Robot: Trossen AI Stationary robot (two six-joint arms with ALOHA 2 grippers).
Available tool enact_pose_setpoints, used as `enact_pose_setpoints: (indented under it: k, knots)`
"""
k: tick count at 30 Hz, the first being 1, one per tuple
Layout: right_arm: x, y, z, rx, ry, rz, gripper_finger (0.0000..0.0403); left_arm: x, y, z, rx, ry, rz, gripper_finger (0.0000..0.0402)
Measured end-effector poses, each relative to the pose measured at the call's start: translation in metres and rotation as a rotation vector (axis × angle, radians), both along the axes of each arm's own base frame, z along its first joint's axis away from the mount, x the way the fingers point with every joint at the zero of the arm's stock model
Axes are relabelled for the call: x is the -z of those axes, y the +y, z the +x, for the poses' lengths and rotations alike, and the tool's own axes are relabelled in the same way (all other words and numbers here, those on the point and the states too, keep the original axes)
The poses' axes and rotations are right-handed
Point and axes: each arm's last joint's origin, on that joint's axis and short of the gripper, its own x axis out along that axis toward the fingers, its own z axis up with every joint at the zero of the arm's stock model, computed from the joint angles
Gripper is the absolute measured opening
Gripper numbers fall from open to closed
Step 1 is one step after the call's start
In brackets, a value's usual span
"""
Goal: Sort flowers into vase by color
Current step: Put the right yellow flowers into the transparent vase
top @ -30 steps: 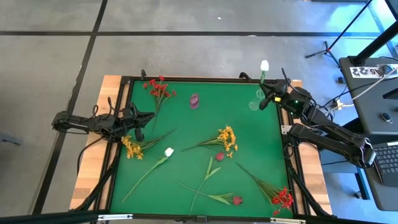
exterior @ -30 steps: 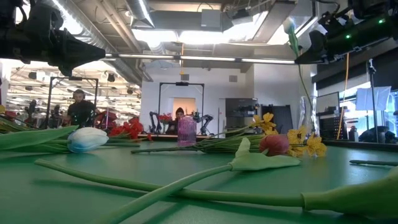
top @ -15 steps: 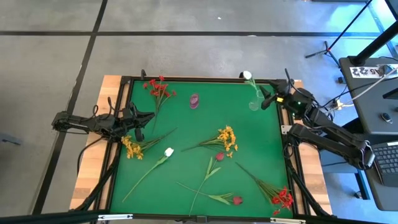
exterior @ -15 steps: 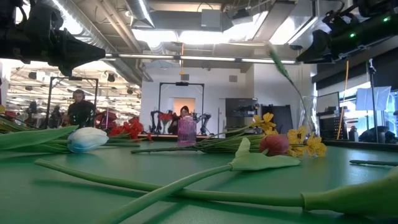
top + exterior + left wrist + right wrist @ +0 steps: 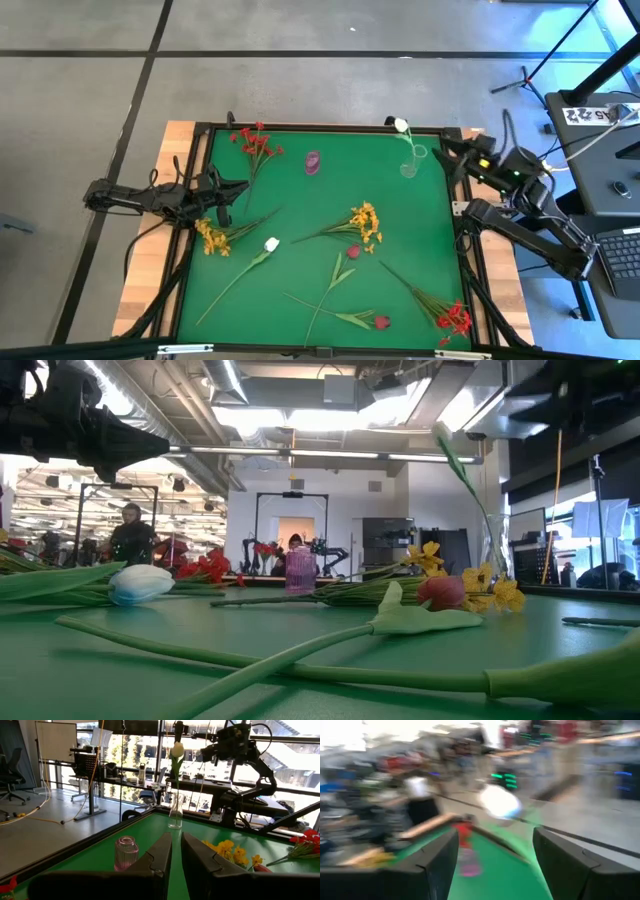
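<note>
Flowers: one white bud (image 5: pixel 401 125) stands in your clear vase (image 5: pixel 410 165); the rest lie on the mat (image 5: pixel 300 225). Your right gripper (image 5: pixel 452 150) is empty, fingers apart; your left gripper (image 5: pixel 238 187) waits, fingers nearly together.

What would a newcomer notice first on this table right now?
A white bud stands in the clear vase at the mat's far right corner, with the open right gripper beside it. Loose flowers lie across the green mat, red clusters at the far left, and the left gripper waits at the left edge.

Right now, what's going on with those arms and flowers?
Right gripper open, off the clear vase. White flower stands in it. Left gripper waits at table's left edge.
</note>
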Motion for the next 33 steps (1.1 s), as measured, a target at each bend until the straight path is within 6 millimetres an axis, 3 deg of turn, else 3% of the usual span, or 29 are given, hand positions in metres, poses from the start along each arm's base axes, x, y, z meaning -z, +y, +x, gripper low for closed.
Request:
enact_pose_setpoints:
  k: [6,16,33]
  knots:
    - [-0.004,0.018,-0.015,-0.202,-0.114,0.005,0.0255,0.0,0.0,0.0,0.0,0.0,0.0,0.0039]
    - [-0.014,0.039,-0.035,-0.379,-0.305,0.022,0.0255,0.0,0.0,0.0,0.0,0.0,0.0,0.0039]
    - [-0.019,0.04,-0.035,-0.403,-0.329,-0.013,0.0255,0.0,0.0,0.0,0.004,0.0,0.0,0.0039]
